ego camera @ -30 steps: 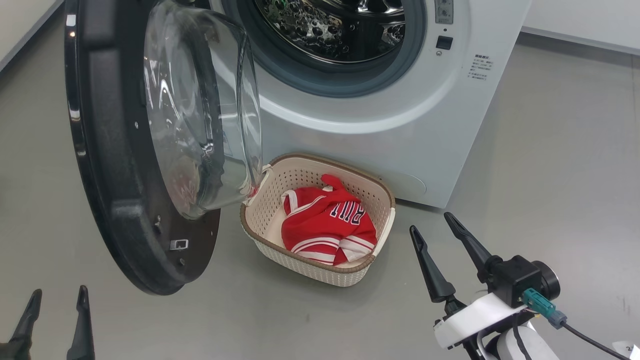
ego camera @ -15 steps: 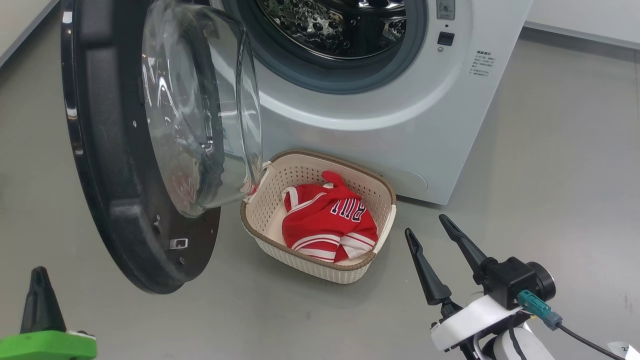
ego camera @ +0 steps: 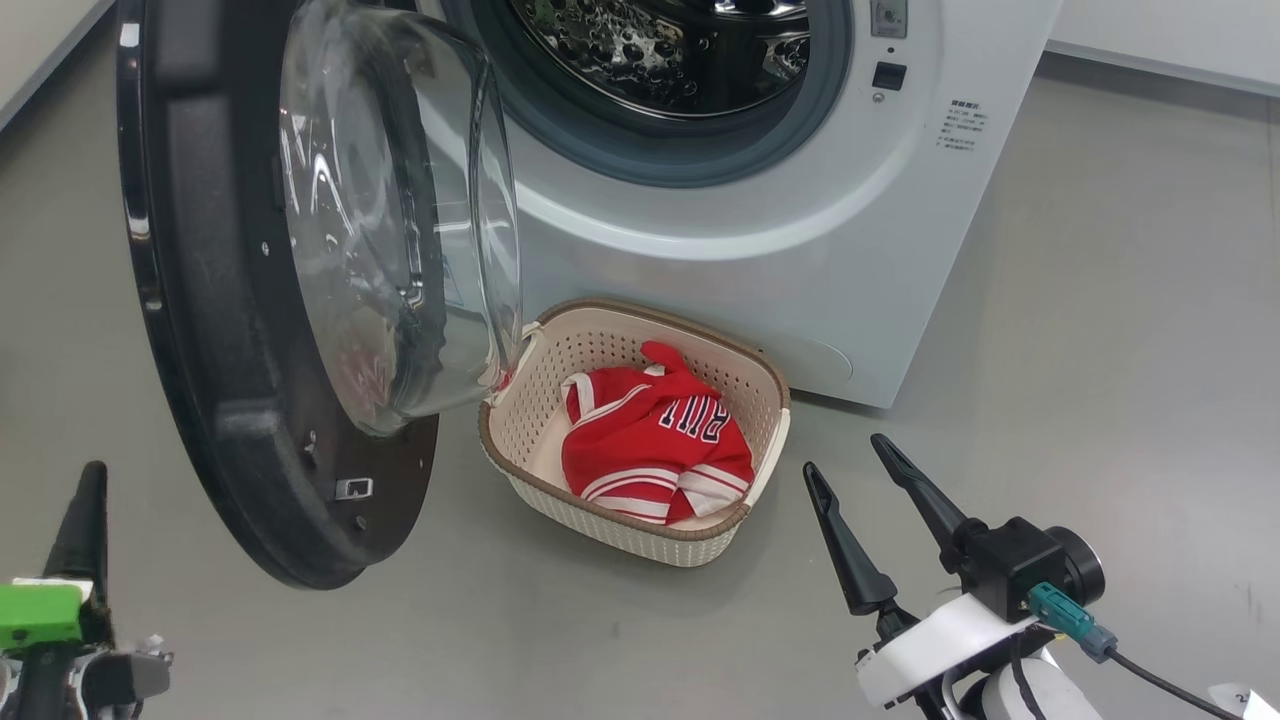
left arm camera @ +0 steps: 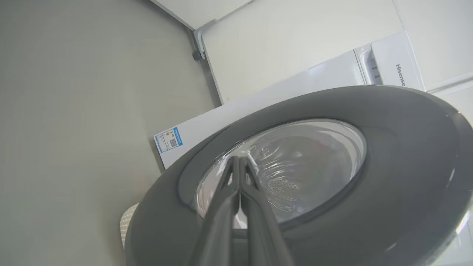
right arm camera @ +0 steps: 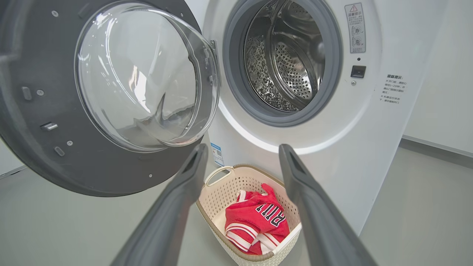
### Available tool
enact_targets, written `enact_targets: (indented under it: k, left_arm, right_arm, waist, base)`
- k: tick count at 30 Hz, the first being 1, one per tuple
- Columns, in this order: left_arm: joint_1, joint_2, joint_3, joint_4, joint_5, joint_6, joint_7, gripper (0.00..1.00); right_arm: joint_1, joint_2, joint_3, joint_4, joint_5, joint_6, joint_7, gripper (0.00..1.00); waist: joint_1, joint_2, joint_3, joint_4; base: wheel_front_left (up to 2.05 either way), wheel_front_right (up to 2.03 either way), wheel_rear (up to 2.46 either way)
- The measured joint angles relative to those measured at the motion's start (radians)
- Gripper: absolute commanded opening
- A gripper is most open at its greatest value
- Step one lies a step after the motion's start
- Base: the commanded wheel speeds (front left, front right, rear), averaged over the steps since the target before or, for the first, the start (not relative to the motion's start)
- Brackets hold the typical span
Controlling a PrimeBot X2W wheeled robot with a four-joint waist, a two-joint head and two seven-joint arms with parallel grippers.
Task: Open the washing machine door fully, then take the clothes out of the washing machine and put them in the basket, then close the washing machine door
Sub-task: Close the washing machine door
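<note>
Closing washing machine door (ego camera: pixel 200 350) risks clipping basket (ego camera: pixel 640 315) tucked under it; left gripper (left arm camera: pixel 239 160) pressed together outside door, right gripper (ego camera: pixel 845 455) spread right of door.

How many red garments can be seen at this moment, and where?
1: a red jersey crumpled in the basket on the floor before the washing machine. More pieces may be hidden under it; the visible part of the drum holds none.

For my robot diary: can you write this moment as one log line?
clothes: in basket | drum: looks empty | washing machine door: open | left gripper: shut, empty | right gripper: open, empty
</note>
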Motion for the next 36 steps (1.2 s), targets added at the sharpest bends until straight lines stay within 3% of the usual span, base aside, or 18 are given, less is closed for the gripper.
enact_targets:
  k: [5,11,22,36]
  left_arm:
    - [-0.04,-0.007,0.035,0.01,-0.214,0.095,0.137,0.0]
    - [-0.072,-0.007,0.073,0.006,-0.371,0.213,0.244,0.0]
    - [-0.08,-0.007,0.026,-0.045,-0.428,0.213,0.384,0.0]
    - [-0.021,-0.002,-0.052,-0.104,-0.475,0.22,0.465,0.0]
  right_arm:
    - [0.0,0.0,0.0,0.001,0.0,0.0,0.0,1.0]
    - [0.0,0.0,-0.001,0.001,0.0,0.0,0.0,1.0]
    - [0.0,0.0,-0.002,0.001,0.0,0.0,0.0,1.0]
    - [-0.001,0.0,-0.005,0.001,0.0,0.0,0.0,1.0]
  waist:
    - [0.0,0.0,0.002,-0.005]
    - [0.0,0.0,0.007,-0.009]
    - [0.0,0.0,0.017,-0.014]
    - [0.0,0.0,0.025,-0.024]
  base:
    - [0.0,0.0,0.0]
    - [0.0,0.0,0.0]
    - [0.0,0.0,0.0]
    - [0.0,0.0,0.0]
